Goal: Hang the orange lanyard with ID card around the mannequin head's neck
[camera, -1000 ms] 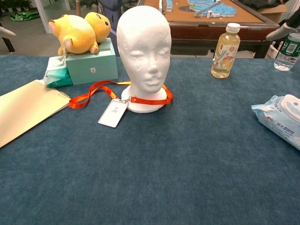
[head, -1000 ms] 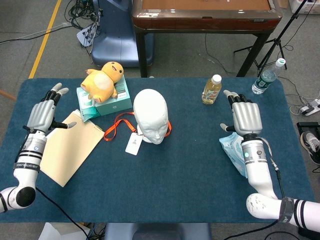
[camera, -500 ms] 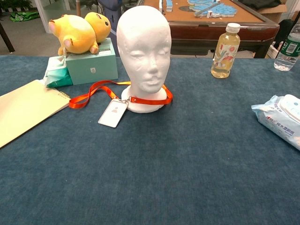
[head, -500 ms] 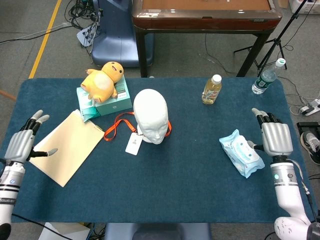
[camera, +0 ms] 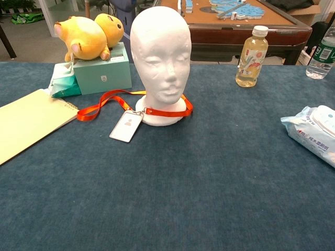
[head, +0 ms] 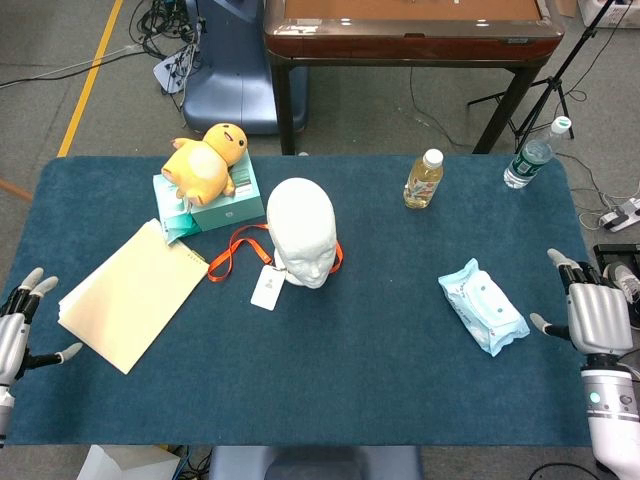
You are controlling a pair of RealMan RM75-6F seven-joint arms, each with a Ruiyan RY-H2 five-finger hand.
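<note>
Orange lanyard [camera: 112, 99] (card [camera: 126, 126] flat) around neck

Robot lab or workshop, taped concrete floor [head: 90, 75], loose cables [head: 165, 20] (tripod [head: 560, 70] too)

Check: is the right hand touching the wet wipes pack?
Apart. In the head view the right hand sits at the table's right edge, open, with bare blue cloth showing between it and the wet wipes pack.
</note>
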